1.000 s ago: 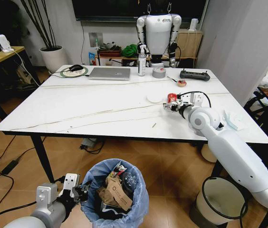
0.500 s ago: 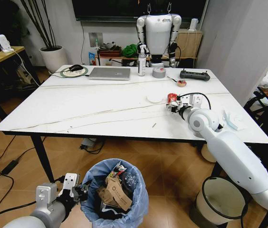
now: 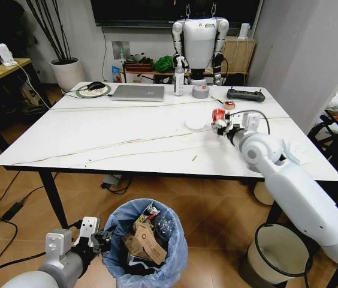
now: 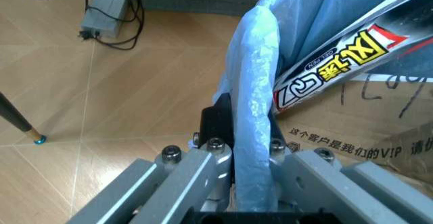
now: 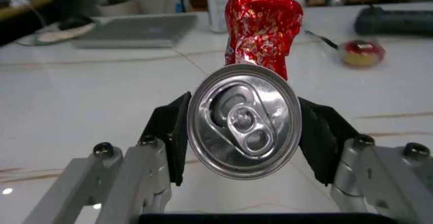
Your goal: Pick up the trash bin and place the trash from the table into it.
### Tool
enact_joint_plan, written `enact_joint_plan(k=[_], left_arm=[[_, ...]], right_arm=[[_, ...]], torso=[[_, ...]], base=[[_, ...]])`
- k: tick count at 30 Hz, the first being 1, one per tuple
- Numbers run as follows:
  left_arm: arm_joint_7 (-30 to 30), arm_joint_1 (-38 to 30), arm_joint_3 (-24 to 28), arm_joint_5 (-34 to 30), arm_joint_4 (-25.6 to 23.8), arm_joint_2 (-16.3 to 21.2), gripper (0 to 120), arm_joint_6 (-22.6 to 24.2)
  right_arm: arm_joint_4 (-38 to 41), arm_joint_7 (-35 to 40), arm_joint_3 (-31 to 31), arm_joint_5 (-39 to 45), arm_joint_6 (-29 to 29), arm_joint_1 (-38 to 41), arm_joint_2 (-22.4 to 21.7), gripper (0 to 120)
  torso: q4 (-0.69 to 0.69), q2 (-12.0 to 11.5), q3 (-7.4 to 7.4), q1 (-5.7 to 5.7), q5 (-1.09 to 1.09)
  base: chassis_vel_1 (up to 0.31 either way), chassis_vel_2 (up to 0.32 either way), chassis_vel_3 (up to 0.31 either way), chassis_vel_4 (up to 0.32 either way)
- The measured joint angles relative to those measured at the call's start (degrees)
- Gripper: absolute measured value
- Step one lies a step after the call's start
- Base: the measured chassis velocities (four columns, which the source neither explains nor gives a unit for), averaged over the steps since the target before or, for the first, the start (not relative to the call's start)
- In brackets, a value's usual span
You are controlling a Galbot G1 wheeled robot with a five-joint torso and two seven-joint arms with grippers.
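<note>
The bin (image 3: 147,247) stands on the floor near the robot, in front of the desk (image 3: 97,138), with its blue liner bunched over the rim and already holding cardboard and wrappers. The left tool (image 3: 91,240) is clamped on the liner at the bin's left rim; the left wrist view shows its pads pinching the liner (image 4: 256,133). The right tool (image 3: 220,123) is over the right part of the desk, closed on a crushed red can (image 5: 254,89) with one pad at each side, the can's lid end facing the wrist camera. In the head view the can appears raised off the desk top, just right of a white disc (image 3: 196,123).

Risks, as I judge them: the can is dented and smooth, so it could twist or slide out between the pads on the way to the bin and fall on the floor. The bin is well apart from the can, low and near, so a drop from too high may bounce off the piled cardboard. The thin liner could slip or tear in the left tool's pinch if the bin is lifted.
</note>
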Motion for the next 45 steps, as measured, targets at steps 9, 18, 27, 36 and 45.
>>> enact_joint_plan(k=[9,18,27,36,45], left_arm=[[-0.06,-0.93,0.38,-0.43,0.00,0.35,0,0.00],[-0.35,-1.67,0.16,-1.04,0.00,1.03,0,0.00],[-1.30,-2.06,-0.25,-1.73,0.00,0.96,0,0.00],[-2.80,-1.19,-1.15,-2.79,0.00,0.67,0,0.00],[-2.94,-0.30,-1.22,-2.60,0.00,0.28,0,0.00]], right_arm=[[18.05,-24.50,4.67,1.27,7.30,-8.55,-8.10,46],[24.73,-40.65,3.09,-6.16,10.00,-15.20,-12.86,46],[27.73,-47.79,-0.35,-10.16,9.06,-17.14,-15.46,46],[27.14,-49.79,-6.62,-16.00,9.36,-17.12,-14.46,46],[26.75,-51.95,-8.16,-21.83,10.01,-18.68,-15.03,63]], torso=[[-0.02,0.00,-0.01,-0.01,0.01],[-0.02,0.00,-0.01,-0.01,0.02],[-0.01,0.00,0.00,0.00,0.01],[0.00,0.00,0.00,0.00,0.01],[-0.01,-0.02,0.00,0.00,0.01]], base=[[0.000,0.000,0.000,0.000],[0.000,0.000,0.000,0.000],[0.000,0.000,0.000,0.000],[0.000,0.000,0.000,0.000],[0.000,0.000,0.000,0.000]])
